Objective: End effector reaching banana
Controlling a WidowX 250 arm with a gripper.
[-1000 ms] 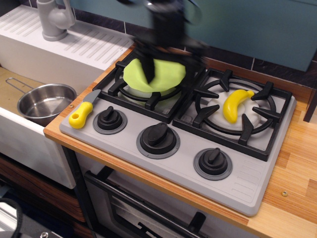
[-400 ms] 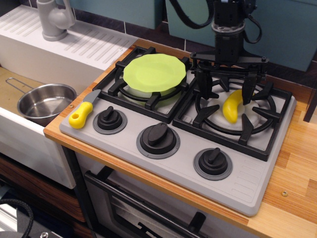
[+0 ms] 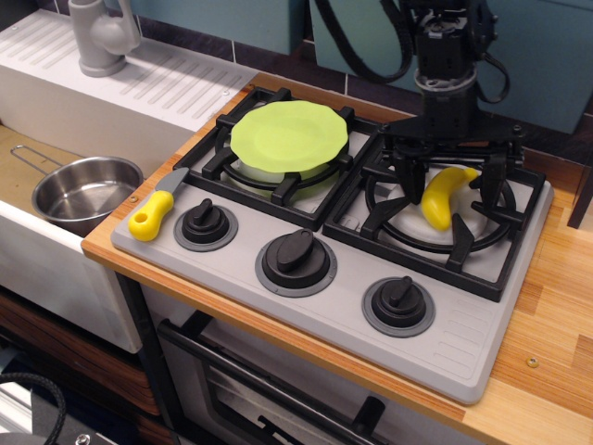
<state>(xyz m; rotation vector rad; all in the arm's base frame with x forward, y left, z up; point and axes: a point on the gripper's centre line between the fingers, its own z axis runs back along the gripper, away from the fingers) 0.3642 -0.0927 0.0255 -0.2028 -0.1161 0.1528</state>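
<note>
Right now my tool (image 3: 451, 178) hangs over the right burner grate (image 3: 435, 206), its black fingers spread open on either side of the banana's upper end, not closed on it. That banana (image 3: 442, 196) is small, smooth, bright yellow and curved, lying tilted on the grate beside the green plate (image 3: 289, 135).

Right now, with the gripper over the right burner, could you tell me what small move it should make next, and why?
Probably a short, straight descent. The end effector hangs over the banana on the right burner grate, its fingers spread on either side of the fruit and apparently not yet gripping it. Lowering a little should bring the fingers around the banana before closing.
</note>
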